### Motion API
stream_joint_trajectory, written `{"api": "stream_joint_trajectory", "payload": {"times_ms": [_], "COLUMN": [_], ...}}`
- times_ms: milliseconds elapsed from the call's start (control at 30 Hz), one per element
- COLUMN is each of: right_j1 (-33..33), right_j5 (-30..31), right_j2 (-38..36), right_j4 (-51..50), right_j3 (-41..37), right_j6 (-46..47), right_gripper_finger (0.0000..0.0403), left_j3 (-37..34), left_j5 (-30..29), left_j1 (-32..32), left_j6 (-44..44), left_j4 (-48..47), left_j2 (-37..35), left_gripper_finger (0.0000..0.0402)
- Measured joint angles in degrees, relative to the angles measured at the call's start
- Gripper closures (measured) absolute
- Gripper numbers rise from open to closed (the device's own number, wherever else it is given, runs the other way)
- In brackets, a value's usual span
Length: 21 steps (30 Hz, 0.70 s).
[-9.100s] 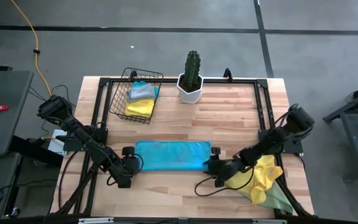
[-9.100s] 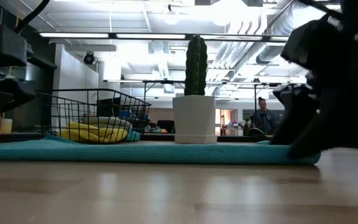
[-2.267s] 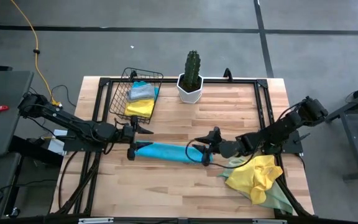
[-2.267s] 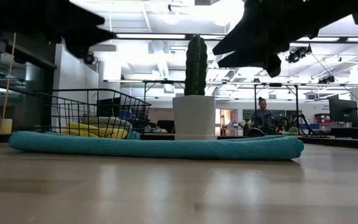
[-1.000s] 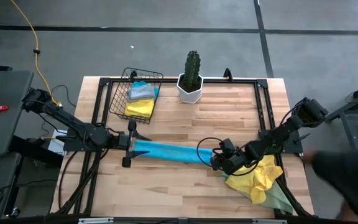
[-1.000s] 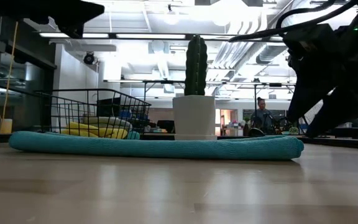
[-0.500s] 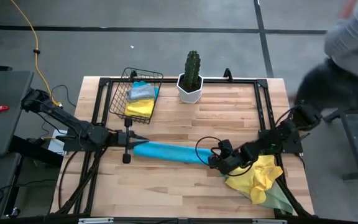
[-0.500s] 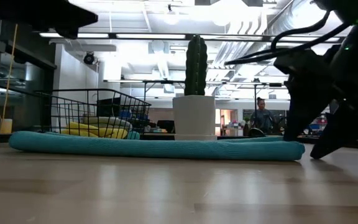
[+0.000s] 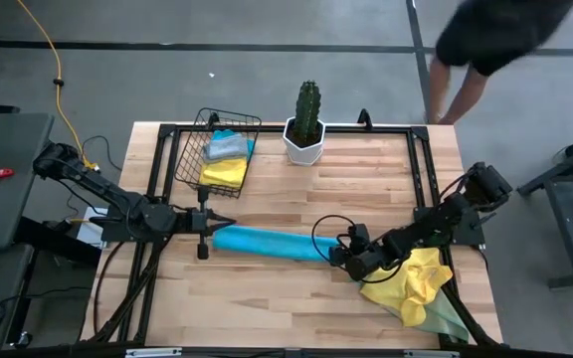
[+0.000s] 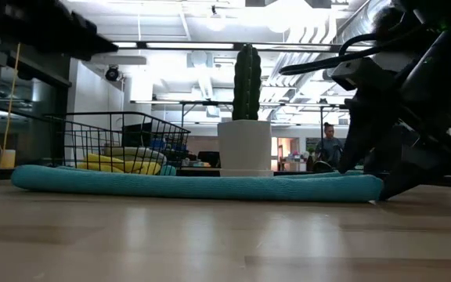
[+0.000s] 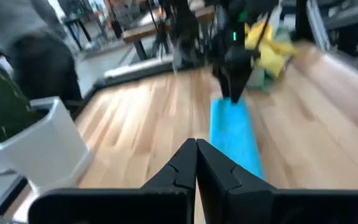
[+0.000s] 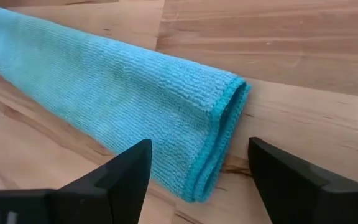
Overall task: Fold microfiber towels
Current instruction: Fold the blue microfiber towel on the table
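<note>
Right hand [image 12: 194, 168] is sitting partly open, gripping nothing, fingers either side of the blue towel's [image 9: 267, 242] near end on the worktop [image 9: 366, 179]; only its wrist view is showing the gap. Left hand [image 11: 196, 163] is pinched closed, empty, just short of the other end.

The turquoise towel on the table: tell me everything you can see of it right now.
The turquoise towel is a ribbed microfiber cloth with a stitched hem, folded into a long, narrow, layered strip. It lies flat on the wooden table, running slightly askew in front of the wire basket and cactus pot. The left gripper, shut, sits at one end; the right gripper, open, faces the other. Neither holds it.
</note>
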Motion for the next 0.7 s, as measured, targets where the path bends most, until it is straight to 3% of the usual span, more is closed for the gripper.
{"api": "stream_joint_trajectory", "payload": {"times_ms": [200, 700], "right_j1": [0.0, -0.1], "right_j5": [1.2, 1.6], "right_j2": [1.3, 1.7], "right_j4": [0.4, 3.0], "right_j3": [0.1, 0.0], "right_j6": [2.0, 4.4], "right_gripper_finger": [0.0146, 0.0153], "left_j3": [0.0, 3.0], "left_j5": [-2.8, 4.7], "left_j1": [0.1, 0.0], "left_j6": [-1.4, -5.7], "left_j4": [-4.7, -5.2], "left_j2": [0.0, -0.2], "left_gripper_finger": [0.0401, 0.0402]}}
